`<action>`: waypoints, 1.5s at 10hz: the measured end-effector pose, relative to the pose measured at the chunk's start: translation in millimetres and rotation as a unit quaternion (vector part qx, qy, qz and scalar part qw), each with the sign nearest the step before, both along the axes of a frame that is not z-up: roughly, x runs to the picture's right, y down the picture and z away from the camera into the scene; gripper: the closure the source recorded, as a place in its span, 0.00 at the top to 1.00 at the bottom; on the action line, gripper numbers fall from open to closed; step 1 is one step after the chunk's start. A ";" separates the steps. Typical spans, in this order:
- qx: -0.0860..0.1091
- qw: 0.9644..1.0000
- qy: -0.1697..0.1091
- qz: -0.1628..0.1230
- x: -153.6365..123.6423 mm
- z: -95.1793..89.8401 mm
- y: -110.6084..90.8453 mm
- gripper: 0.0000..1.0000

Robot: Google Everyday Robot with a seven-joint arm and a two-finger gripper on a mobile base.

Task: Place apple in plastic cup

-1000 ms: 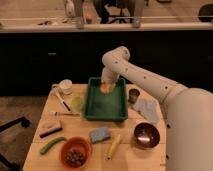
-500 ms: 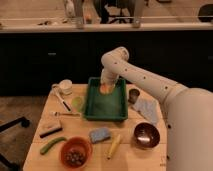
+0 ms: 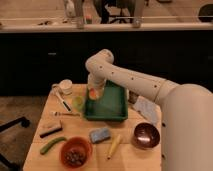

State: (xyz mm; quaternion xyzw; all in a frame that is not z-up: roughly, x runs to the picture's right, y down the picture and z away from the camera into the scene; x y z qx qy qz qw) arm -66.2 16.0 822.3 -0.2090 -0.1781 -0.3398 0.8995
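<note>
1. White mug (image 3: 65, 86) sits at the desk's (image 3: 75, 131) far left corner.
2. Plastic cup (image 3: 78, 103) stands just left of the green tray (image 3: 120, 111), empty (as far as visible).
3. Gripper (image 3: 94, 95) hangs over the tray's left edge, jaws clamped on the apple (image 3: 93, 93).
4. Brown bowl (image 3: 145, 135) sits near the right edge.

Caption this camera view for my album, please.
Robot gripper, shut on the apple, hangs over the green tray.

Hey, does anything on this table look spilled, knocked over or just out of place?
Nothing stands out. The pincer is shut on the small orange-red apple over the left edge of the green plastic tray, beside the pale yellow-green plastic cup, which stands upright. No spills visible.
</note>
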 end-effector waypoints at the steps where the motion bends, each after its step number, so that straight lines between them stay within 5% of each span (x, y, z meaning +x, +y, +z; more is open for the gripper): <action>1: -0.001 1.000 -0.006 -0.011 -6.9 -2.4 2.7 0.00; 7: -0.008 0.998 -0.035 -0.049 -47.4 -9.3 12.0 0.00; 15: -0.006 0.998 -0.036 -0.058 -49.4 -8.9 12.1 0.00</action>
